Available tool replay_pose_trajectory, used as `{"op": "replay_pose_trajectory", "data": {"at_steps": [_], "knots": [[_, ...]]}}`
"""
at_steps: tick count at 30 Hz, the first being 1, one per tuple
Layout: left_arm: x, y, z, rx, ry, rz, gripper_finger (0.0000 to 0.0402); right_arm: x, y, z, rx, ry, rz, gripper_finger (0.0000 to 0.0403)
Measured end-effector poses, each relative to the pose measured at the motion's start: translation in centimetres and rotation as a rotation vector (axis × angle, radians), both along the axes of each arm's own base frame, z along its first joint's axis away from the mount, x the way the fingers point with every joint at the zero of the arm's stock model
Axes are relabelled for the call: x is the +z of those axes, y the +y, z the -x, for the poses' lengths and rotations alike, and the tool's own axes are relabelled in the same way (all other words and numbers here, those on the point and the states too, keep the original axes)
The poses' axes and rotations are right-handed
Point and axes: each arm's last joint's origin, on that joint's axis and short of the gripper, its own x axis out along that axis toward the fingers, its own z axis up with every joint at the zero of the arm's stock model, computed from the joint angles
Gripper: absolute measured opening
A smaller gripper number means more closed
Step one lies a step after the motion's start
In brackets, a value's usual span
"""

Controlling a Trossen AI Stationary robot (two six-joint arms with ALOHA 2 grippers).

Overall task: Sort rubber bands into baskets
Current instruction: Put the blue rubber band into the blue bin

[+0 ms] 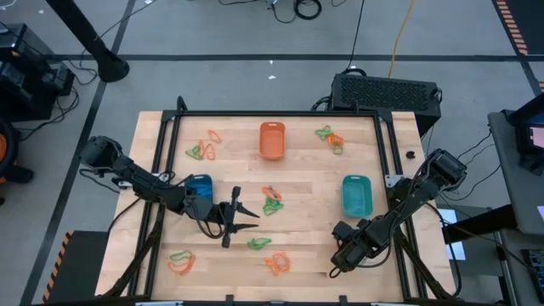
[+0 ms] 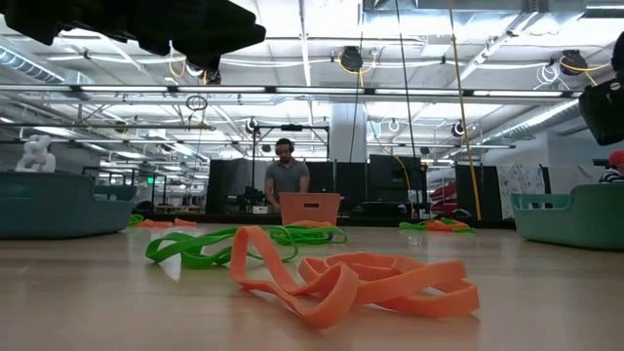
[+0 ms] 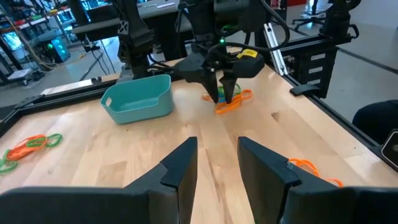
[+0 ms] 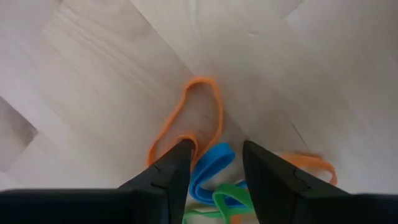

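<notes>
Right, my right gripper (image 4: pixel 217 157) is down low over the front right part of the table (image 1: pixel 314 170), tips pointing at the wood. Its fingers (image 4: pixel 177 165) stand apart and grip nothing. A blue band (image 4: pixel 211 169) lies in the gap between them, with an orange loop (image 4: pixel 193 115) just ahead and a green band (image 4: pixel 225 202) beneath. Whether the tips touch the bands, I cannot tell.

Over on the other side, my left gripper (image 1: pixel 239 219) hovers above the front middle of the table. Its fingers (image 3: pixel 180 165) are parted too, with bare wood between them and nothing held.

Now the baskets: the orange basket (image 1: pixel 272 140) sits at the far middle, the teal basket (image 1: pixel 357 195) toward the right, near my right arm, and the blue basket (image 1: pixel 201 186) on the left, partly under my left arm.

Loose rubber bands (image 1: pixel 272 201) lie in small mixed clusters across the wood, at the centre, both far corners and along the front edge. A person (image 2: pixel 286 175) stands beyond the table.
</notes>
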Motion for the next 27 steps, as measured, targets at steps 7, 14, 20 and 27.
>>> {"op": "replay_pose_trajectory", "data": {"at_steps": [7,14,20,27], "knots": [[0.0,0.0,0.0,0.0,0.0,0.0,0.0123,0.0,0.0,0.0,0.031,0.0,0.003,0.0089],[0.0,0.0,0.0,0.0,0.0,0.0,0.0123,0.0,0.0,0.0,0.04,0.011,-0.013,0.0037],[0.0,0.0,0.0,0.0,0.003,-0.001,0.0123,0.8,-0.1,0.1,0.056,0.002,-0.054,0.0021],[0.0,0.0,0.0,0.0,0.004,-0.001,0.0123,2.6,-0.7,0.1,0.046,-0.09,-0.061,0.002]]}}
